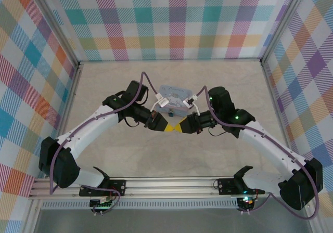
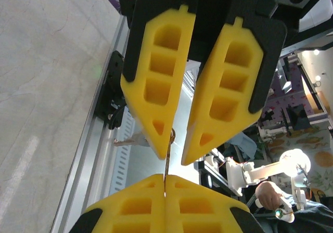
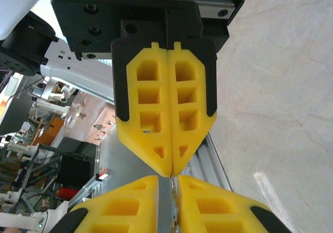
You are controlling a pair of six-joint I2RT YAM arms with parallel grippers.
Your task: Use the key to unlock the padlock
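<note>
**Operator:** What is each end effector doing?

**Guide:** Your left end effector (image 1: 167, 126) is clenched on the thin, pale metallic key (image 2: 166, 168). In the left wrist view its yellow fingers (image 2: 130, 207) are pressed flat together, and the key stands out of the seam between them. Your right end effector (image 1: 180, 127) faces it tip to tip. Its jaws stand slightly parted around the free end of the key, with a gap showing. Read it as released, not gripping.

**Operator:** Why do the two meet in the air?

**Guide:** Both tips hang above the beige tabletop (image 1: 104, 87), just in front of the pale blue printed box (image 1: 174, 95). This looks like a hand-over or a regrasp. A key this thin is hard to aim from a single pinch. Passing it between end effectors would let you leave the working end sticking out. Treat that as a judgement only.

**Operator:** Where is the lock?

**Guide:** In the top view a small, dark, blackish-teal padlock (image 1: 170, 117) appears to sit against the near side of the box, just beyond the fingertips. It is too small for you to tell the shackle or which way the keyhole faces. The key is apart from it, so insertion is not yet done.

**Operator:** What is the risk?

**Guide:** The key could drop. Confirm that the right end effector has clamped the key before you release the left one.
</note>
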